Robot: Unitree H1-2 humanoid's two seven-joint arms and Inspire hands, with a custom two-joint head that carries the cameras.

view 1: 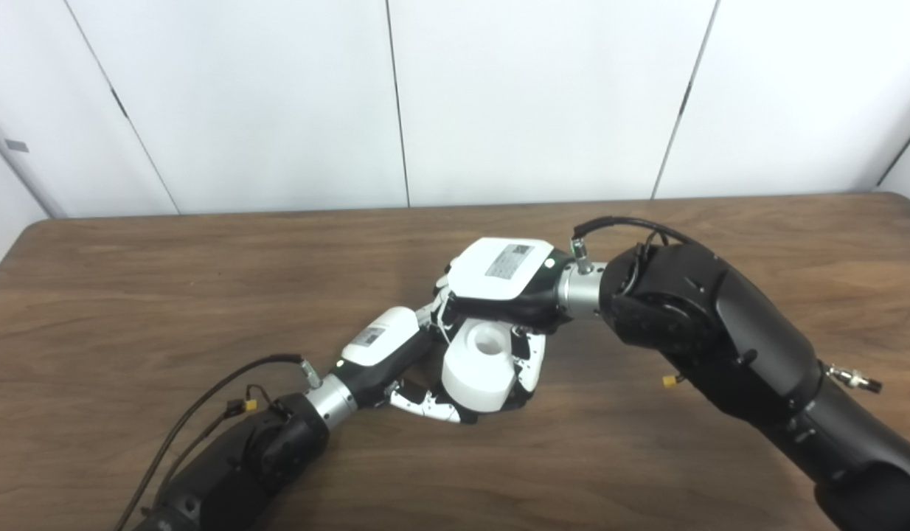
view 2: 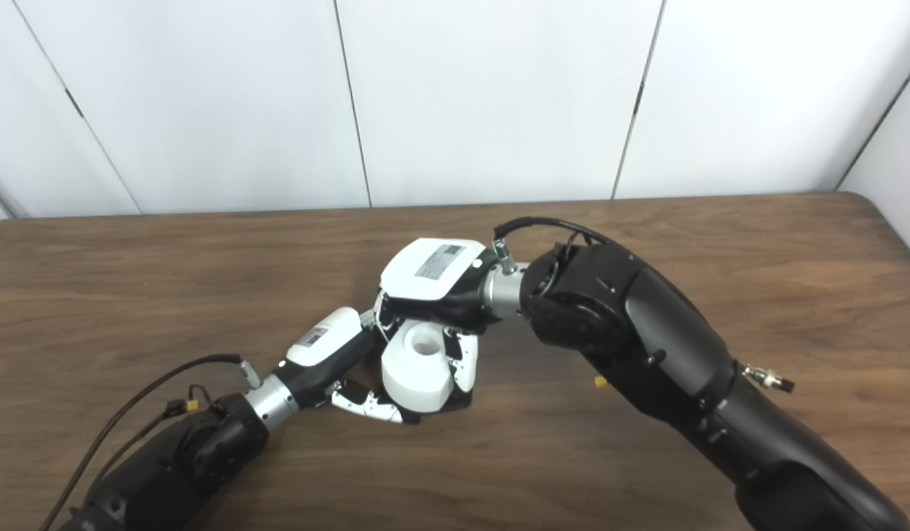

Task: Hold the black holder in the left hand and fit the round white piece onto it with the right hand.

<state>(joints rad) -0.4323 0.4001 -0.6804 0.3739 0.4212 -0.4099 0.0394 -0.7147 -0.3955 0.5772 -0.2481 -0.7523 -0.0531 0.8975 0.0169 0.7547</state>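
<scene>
Both my hands meet over the desk, the round white piece caught between them.

My right hand curls down from above around the round white piece, gripping it; just below and beside it my left hand cups underneath, though whether it grips anything I cannot tell, and the black holder is hidden. A tilted piece could jam or slip to the desk. No containers are in view.
</scene>
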